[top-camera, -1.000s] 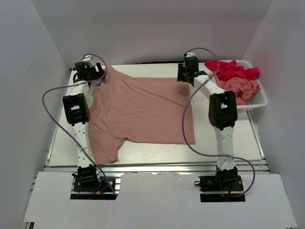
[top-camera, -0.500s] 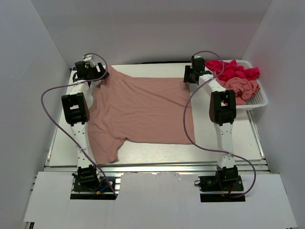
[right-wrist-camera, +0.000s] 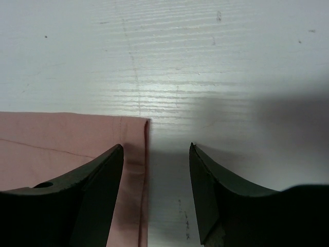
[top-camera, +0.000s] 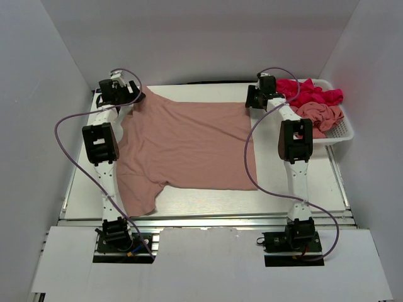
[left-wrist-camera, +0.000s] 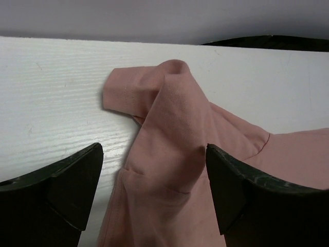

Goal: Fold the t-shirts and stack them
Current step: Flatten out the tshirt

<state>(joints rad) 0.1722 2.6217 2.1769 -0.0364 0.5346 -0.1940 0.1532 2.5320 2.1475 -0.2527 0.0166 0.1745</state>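
Left wrist view: my left fingers (left-wrist-camera: 77,175) are spread wide and grasp nothing. Between them lies the far sleeve (left-wrist-camera: 131,92) of the salmon-pink t-shirt (left-wrist-camera: 175,170), its cuff folded over on the white table (left-wrist-camera: 51,92). Whether the tips touch the cloth I cannot tell. In the right wrist view my right fingers (right-wrist-camera: 97,190) are parted too and empty. The shirt's hem corner (right-wrist-camera: 136,131) sits just inside and under the left 1 of the 2, with bare table between them. From above, this t-shirt is laid out flat across the middle of the table, sleeves toward my left arm and hem toward my right. My 2 sets of fingers are at its 2 far corners. Just right of my right fingers, at the table's far right, a white basket (top-camera: 343,132) holds a magenta-red t-shirt (top-camera: 308,93) and a second pink t-shirt (top-camera: 321,116), both bunched up.
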